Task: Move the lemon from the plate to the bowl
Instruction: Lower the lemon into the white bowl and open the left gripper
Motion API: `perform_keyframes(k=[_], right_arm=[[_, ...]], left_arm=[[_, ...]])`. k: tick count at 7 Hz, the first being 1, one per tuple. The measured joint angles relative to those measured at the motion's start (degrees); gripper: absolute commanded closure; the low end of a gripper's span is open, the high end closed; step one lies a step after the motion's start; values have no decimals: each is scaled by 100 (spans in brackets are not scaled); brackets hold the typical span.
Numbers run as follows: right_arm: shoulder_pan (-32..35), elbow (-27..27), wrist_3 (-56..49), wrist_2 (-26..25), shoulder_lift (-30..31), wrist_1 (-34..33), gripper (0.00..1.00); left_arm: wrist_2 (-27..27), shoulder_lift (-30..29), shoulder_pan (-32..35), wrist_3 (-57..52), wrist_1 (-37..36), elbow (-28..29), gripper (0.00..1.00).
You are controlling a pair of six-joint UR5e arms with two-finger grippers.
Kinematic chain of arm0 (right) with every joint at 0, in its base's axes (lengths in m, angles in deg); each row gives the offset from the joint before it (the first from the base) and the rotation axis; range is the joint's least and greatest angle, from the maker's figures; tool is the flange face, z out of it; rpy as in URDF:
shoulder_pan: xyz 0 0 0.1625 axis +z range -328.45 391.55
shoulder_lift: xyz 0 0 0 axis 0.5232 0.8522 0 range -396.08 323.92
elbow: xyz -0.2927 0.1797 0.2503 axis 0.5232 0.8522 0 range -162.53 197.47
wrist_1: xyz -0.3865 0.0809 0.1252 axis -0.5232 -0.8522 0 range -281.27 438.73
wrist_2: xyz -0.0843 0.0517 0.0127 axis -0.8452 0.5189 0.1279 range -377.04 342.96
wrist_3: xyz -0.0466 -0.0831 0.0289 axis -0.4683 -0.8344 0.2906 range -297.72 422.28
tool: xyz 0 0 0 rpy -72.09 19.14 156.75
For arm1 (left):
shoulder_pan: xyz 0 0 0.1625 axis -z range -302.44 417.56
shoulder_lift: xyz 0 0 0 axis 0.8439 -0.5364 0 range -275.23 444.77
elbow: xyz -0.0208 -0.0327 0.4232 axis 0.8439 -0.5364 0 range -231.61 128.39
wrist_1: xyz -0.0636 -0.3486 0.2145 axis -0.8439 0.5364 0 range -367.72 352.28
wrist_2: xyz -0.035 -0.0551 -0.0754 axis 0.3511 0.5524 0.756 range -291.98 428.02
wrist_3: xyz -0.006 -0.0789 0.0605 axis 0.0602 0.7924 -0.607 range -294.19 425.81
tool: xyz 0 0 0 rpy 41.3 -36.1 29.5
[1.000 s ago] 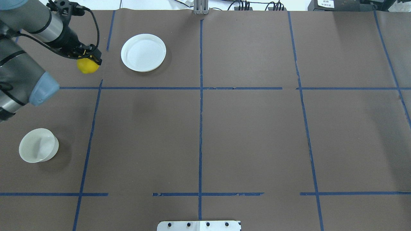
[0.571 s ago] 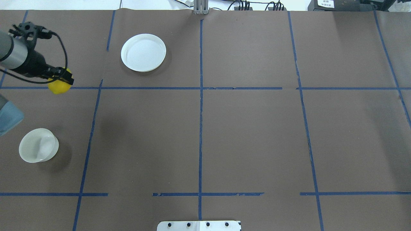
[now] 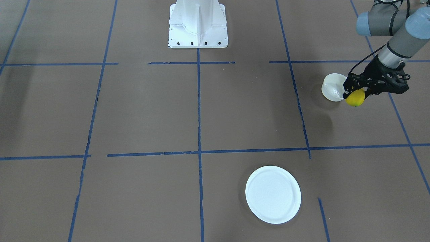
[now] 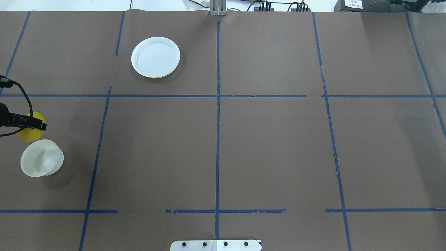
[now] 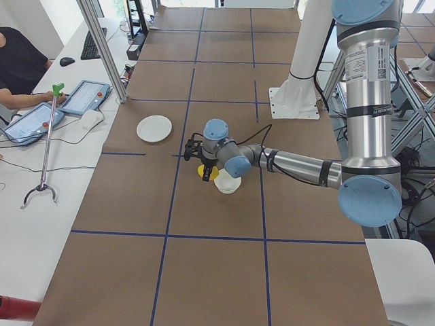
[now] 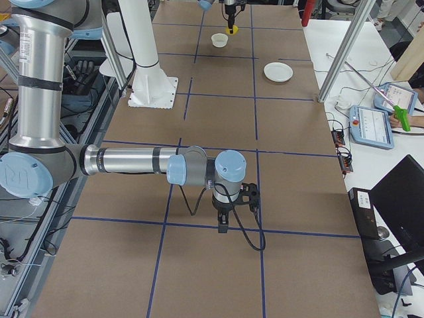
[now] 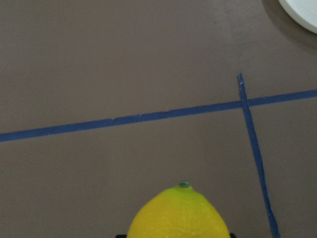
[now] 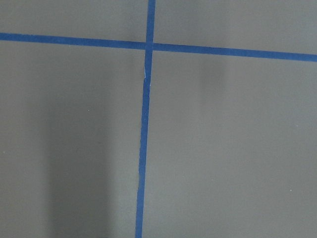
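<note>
My left gripper (image 4: 32, 124) is shut on the yellow lemon (image 4: 28, 134) and holds it above the table, just beyond the far rim of the small white bowl (image 4: 41, 158). In the front view the lemon (image 3: 355, 97) hangs at the bowl's (image 3: 332, 88) edge under the gripper (image 3: 353, 92). The left wrist view shows the lemon (image 7: 181, 214) with its green tip. The flat white plate (image 4: 155, 57) lies bare at the far left of the table. My right gripper (image 6: 223, 224) shows only in the exterior right view, low over the table; it is open.
Brown paper with blue tape lines (image 4: 217, 104) covers the table. The robot's white base (image 3: 198, 23) stands at the table's near edge. The right arm (image 6: 132, 161) stretches low over the table on the right side. An operator (image 5: 20, 64) sits at the far side desk.
My left gripper has carried the lemon from beside the plate back toward the robot and to the left, to just beyond the bowl. Plate and bowl have not moved.
</note>
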Motion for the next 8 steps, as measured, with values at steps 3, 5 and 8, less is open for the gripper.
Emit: perform_keyframes(k=[3, 5, 8], right_arm=[[0, 0, 0, 3, 0, 0, 0], [0, 0, 0, 4, 1, 0, 0], [0, 0, 0, 0, 1, 0, 0]], left_arm=[[19, 216, -357, 33, 27, -11, 100], [76, 377, -461, -5, 7, -71, 1], [279, 470, -509, -40, -19, -143, 0]])
